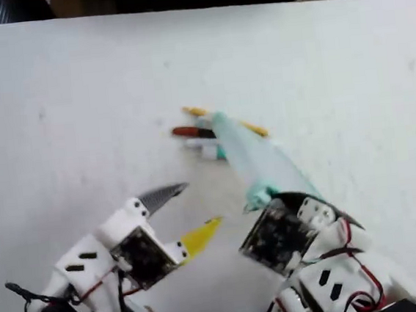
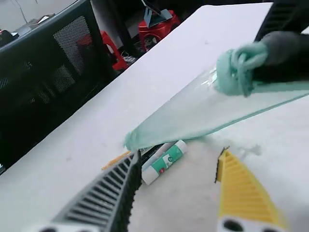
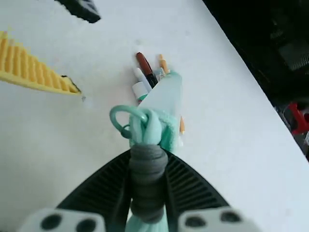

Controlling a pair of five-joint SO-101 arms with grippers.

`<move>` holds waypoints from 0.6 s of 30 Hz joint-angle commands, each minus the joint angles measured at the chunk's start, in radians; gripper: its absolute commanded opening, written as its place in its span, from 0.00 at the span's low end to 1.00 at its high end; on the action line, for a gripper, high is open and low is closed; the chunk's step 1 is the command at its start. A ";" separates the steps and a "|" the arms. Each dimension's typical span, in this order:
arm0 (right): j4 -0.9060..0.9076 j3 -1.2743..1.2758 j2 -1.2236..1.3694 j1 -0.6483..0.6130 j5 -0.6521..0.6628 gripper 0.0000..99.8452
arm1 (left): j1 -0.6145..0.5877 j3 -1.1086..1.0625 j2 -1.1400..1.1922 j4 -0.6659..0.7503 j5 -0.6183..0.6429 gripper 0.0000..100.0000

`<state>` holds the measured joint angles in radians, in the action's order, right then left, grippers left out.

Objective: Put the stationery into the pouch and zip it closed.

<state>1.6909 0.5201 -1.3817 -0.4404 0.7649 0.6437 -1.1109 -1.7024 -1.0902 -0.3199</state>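
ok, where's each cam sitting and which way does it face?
High: fixed above the table, looking down; both arms at the bottom, left gripper open, right gripper on the pouch.
Left wrist: on the left arm, looks past its grey and yellow fingers to pouch and glue stick.
Right wrist: on the right arm, looks along its black fingers clamping the pouch end, pens beyond.
Shared: pouch in all three.

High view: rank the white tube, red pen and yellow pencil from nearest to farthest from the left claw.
From the left claw:
1. white tube, beside the far tip of the pouch.
2. red pen, just beyond the tube.
3. yellow pencil, farthest back, partly under the pouch.
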 commanded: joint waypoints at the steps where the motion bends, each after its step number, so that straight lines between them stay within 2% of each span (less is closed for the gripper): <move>1: 0.028 0.003 0.005 -0.025 0.121 0.02 | 0.031 0.064 0.051 0.029 -0.020 0.27; 5: 0.028 0.003 0.005 -0.027 0.245 0.02 | 0.033 0.063 0.074 0.068 -0.026 0.27; 10: 0.028 0.003 0.005 -0.028 0.373 0.02 | 0.030 0.060 0.077 0.072 -0.212 0.28; 12: 0.028 0.003 0.005 -0.051 0.408 0.02 | 0.027 0.057 0.077 0.101 -0.227 0.28; 15: 0.028 0.002 0.002 -0.102 0.431 0.02 | 0.028 -0.017 0.077 0.206 -0.227 0.29; 18: 0.028 -0.023 -0.004 -0.145 0.437 0.02 | 0.027 -0.169 0.074 0.396 -0.224 0.28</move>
<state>1.6970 0.5247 -1.3802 -0.5524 1.1853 0.6667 -1.1799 -1.6410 -0.8692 -0.5393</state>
